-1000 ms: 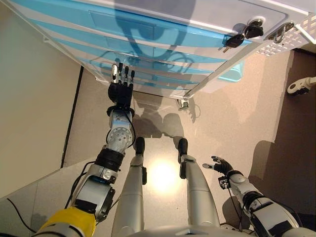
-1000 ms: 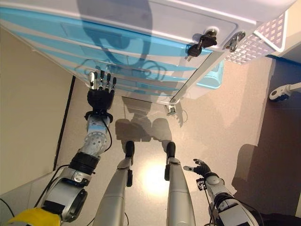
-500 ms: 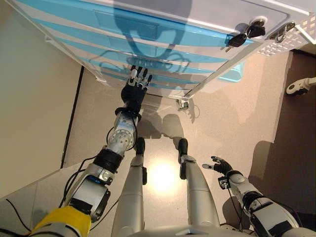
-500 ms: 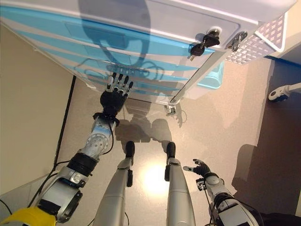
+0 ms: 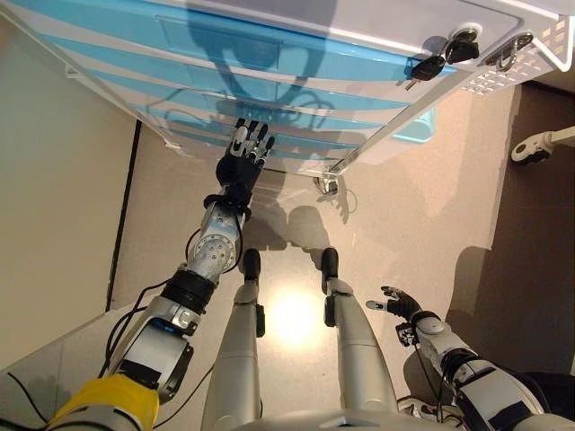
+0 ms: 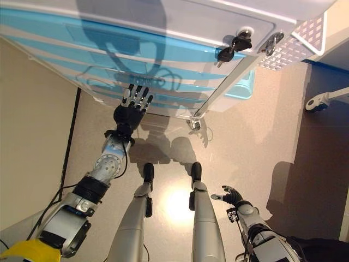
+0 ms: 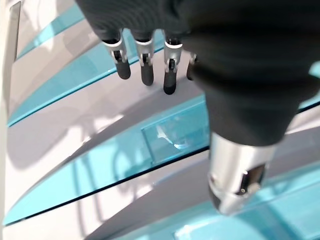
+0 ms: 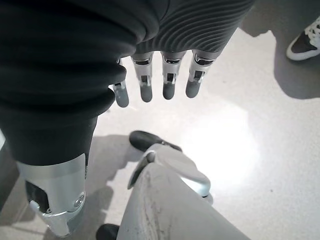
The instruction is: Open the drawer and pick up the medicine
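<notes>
— Beige speckled floor runs under everything; what stands past the left hand?

— A white drawer cabinet with translucent blue drawer fronts. The left hand is raised in front of its lower drawers, fingers straight and slightly spread, holding nothing. In the wrist view the dark tips hover just short of a white band between two blue fronts, and a clear recessed handle sits near the thumb.

— Are the drawers open?

— All the fronts look flush, so shut. The medicine shows in no view; where it lies I cannot tell.

— And further right of that hand?

— On the cabinet top, well beyond the fingertips, a bunch of dark keys sits in a lock, with a metal ring just beside it and a white perforated basket at the corner. A caster shows under the cabinet's near corner.

— The right hand?

— Low at the robot's side, well apart from the cabinet, fingers relaxed and open, empty. Past it, a person's shoe rests on the floor.
</notes>
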